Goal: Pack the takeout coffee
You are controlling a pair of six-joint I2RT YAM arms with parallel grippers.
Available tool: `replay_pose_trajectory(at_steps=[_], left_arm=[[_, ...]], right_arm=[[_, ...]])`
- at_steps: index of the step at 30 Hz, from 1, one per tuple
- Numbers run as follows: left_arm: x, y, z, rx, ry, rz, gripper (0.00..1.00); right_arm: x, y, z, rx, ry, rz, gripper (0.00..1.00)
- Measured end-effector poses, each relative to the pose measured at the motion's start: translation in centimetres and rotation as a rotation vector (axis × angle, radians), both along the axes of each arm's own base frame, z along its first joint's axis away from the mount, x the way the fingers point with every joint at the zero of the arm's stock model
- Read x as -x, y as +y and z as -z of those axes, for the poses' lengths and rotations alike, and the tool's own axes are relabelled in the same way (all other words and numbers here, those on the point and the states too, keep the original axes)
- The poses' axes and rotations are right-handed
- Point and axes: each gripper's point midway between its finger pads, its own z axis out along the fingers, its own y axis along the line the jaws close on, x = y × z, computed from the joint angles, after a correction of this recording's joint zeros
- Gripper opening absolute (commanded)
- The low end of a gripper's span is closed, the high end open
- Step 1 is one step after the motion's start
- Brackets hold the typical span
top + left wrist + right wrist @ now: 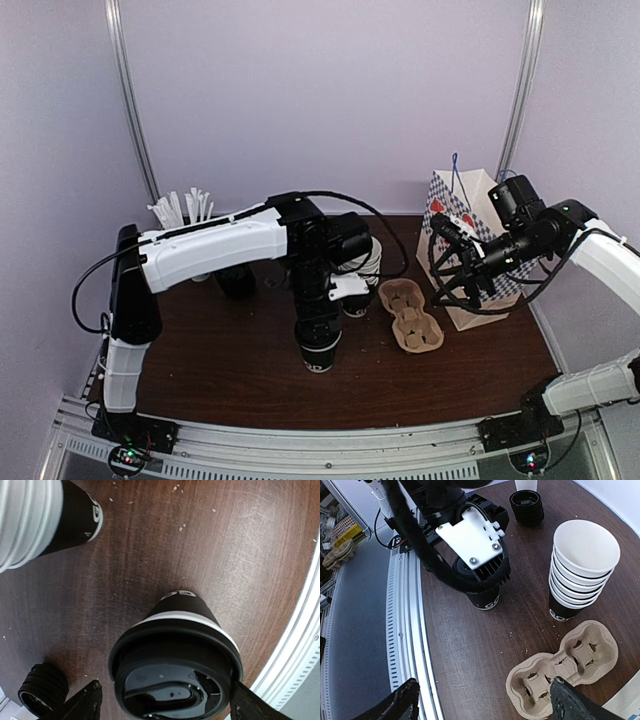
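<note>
The takeout coffee (175, 675) stands upright on the brown table, its black dome lid on top; it also shows in the top view (318, 352) and the right wrist view (487, 599). My left gripper (165, 707) is open, directly above it, with its fingers on either side of the lid. One finger is close to the lid rim and the other stands clear. My right gripper (482, 705) is open and empty, hovering over the table near the brown pulp cup carrier (560, 675). In the top view it (450, 265) is in front of the patterned paper bag (470, 215).
A stack of lidless white cups (582, 565) stands to the left of the carrier (411, 315). A stack of black lids (42, 690) sits at the left. A cup of white sticks (188, 212) is at the back left. The metal rail (410, 630) runs along the table's near edge.
</note>
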Motion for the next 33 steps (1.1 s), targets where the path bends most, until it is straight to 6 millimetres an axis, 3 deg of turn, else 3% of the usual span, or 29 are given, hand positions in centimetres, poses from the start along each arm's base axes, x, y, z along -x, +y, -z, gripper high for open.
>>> replay_pose_trajectory(at_steps=[3, 10, 12, 15, 18, 23, 28, 33], left_arm=[[-0.3, -0.1, -1.3, 0.035, -0.031, -0.002, 0.92], [1.1, 0.6, -8.7, 0.272, -0.072, -0.010, 0.92], [1.3, 0.7, -9.5, 0.311, -0.074, -0.020, 0.92], [1.2, 1.1, -8.7, 0.320, -0.061, -0.060, 0.91], [0.4, 2.1, -6.1, 0.309, -0.016, -0.177, 0.87], [-1.8, 5.7, -2.3, 0.344, 0.091, -0.514, 0.84], [-1.3, 5.7, -2.8, 0.488, 0.172, -0.683, 0.81], [-0.9, 4.6, -2.7, 0.592, 0.232, -0.766, 0.75]], right_arm=[[-0.1, 0.1, 0.1, -0.009, 0.011, 0.010, 0.89], [-0.4, 0.7, 0.5, -0.034, 0.061, 0.014, 0.88], [-0.5, 0.8, 0.5, -0.039, 0.065, 0.016, 0.86], [-0.6, 0.9, 0.7, -0.045, 0.073, 0.021, 0.81], [-0.5, 1.5, 1.6, -0.042, 0.112, 0.031, 0.78], [0.6, 4.4, 5.0, 0.000, 0.256, 0.012, 0.75], [2.3, 7.5, 8.9, 0.055, 0.429, -0.002, 0.71], [0.6, 9.1, 10.7, 0.058, 0.549, 0.114, 0.64]])
